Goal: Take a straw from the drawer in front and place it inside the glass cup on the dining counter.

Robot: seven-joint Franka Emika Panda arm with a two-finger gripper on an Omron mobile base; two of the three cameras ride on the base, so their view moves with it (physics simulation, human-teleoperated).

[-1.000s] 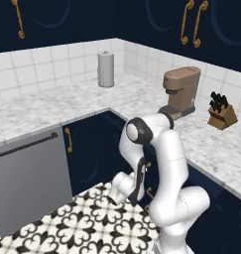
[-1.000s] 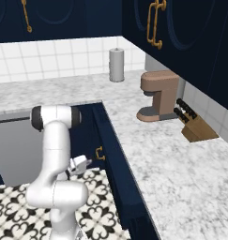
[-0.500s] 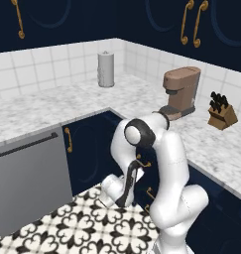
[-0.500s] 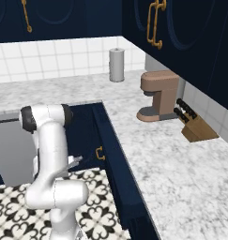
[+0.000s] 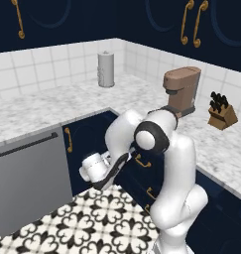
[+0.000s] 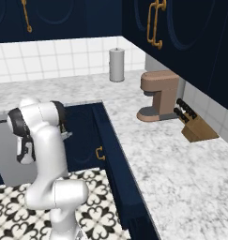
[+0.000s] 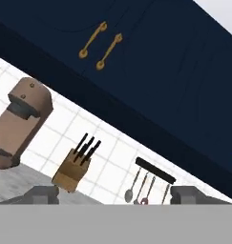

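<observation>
My gripper (image 7: 113,194) is open, its two dark fingertips (image 7: 41,193) standing wide apart with nothing between them. It looks up and across the worktop at the wall. In the left base view my arm is folded, with the wrist (image 5: 94,167) held out over the floor, left of the navy drawer fronts. The drawer (image 5: 146,174) with its brass handle (image 5: 140,161) is shut, also seen edge-on (image 6: 106,157) from the right base view. The straw is hidden. The glass cup and the dining counter are out of view.
A grey dishwasher panel (image 5: 30,183) stands left of the arm. On the marbled worktop (image 6: 181,168) are a brown coffee machine (image 5: 181,89), a knife block (image 5: 222,115) and a paper towel roll (image 5: 106,69). Utensils (image 7: 146,186) hang on the tiled wall. Patterned floor tiles (image 5: 92,223) lie below.
The arm has folded up and the hand has swung left, away from the drawer fronts. The kitchen holds still in both base views.
</observation>
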